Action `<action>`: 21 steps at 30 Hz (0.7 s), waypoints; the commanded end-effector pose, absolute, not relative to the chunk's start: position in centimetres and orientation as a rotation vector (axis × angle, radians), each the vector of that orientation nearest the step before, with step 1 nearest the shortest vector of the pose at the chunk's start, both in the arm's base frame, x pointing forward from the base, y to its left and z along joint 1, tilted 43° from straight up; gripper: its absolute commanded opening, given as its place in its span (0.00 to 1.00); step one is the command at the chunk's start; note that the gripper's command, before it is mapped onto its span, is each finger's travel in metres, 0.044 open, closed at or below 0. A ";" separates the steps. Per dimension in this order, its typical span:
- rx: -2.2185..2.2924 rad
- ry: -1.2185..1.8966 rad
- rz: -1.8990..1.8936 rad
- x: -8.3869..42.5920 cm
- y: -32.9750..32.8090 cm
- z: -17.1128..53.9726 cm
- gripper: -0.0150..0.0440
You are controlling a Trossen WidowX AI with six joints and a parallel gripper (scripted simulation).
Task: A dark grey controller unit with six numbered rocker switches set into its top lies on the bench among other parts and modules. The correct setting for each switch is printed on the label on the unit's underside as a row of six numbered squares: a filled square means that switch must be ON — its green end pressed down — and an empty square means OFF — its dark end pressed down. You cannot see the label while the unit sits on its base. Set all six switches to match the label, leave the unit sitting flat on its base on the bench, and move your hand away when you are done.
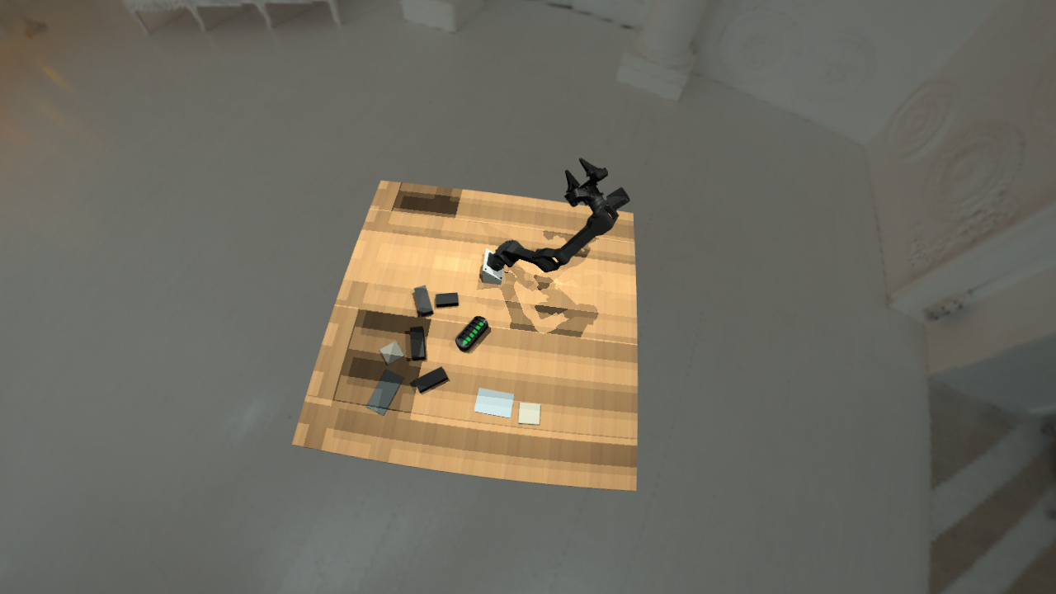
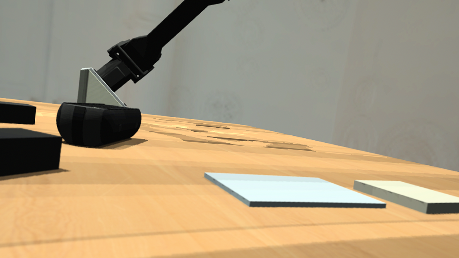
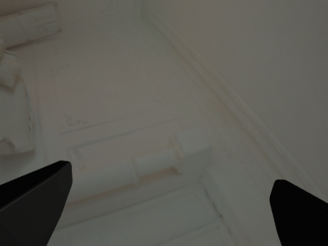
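The dark grey controller unit [image 1: 471, 332] [image 2: 97, 124] sits on its base near the middle of the wooden bench [image 1: 561, 443] [image 2: 214, 238]. A row of green switch marks shows on its top in the top view. The switch positions are too small to tell, and the underside label is hidden. My gripper [image 1: 586, 171] [image 3: 173, 182] is open and empty. It points upward, high above the bench's back right edge and far from the unit. The wrist view shows only the room past the two fingertips.
Black blocks [image 1: 422, 299] [image 1: 446, 299] [image 1: 417, 342] [image 1: 430, 379] lie left of the unit, with a grey wedge [image 1: 391, 352] and a grey plate [image 1: 384, 391]. A pale blue plate [image 1: 493, 403] [image 2: 292, 191] and a cream tile [image 1: 529, 412] [image 2: 414, 195] lie in front. The arm's base [image 1: 492, 268] stands behind.
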State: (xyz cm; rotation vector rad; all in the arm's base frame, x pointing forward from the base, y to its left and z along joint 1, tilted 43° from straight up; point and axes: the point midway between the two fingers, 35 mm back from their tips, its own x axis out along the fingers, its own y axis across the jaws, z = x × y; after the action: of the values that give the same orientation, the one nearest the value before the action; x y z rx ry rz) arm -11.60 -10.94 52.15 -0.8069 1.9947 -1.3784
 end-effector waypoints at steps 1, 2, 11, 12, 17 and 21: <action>-0.807 1.995 -1.378 -11.6 -10.9 52.2 0.89; -0.807 1.995 -1.378 -11.6 -10.9 52.2 0.84; -0.589 1.988 -1.548 -15.2 -8.3 51.1 0.44; -0.545 1.985 -1.582 -15.9 -7.6 50.9 0.40; -0.327 1.957 -1.757 -18.7 -4.1 49.7 0.25; -0.155 1.920 -1.900 -20.4 -0.8 48.6 0.25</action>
State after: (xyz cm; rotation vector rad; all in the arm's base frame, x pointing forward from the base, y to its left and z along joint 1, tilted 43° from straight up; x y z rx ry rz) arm -19.32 -3.04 49.39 -0.2747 1.9451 -1.8028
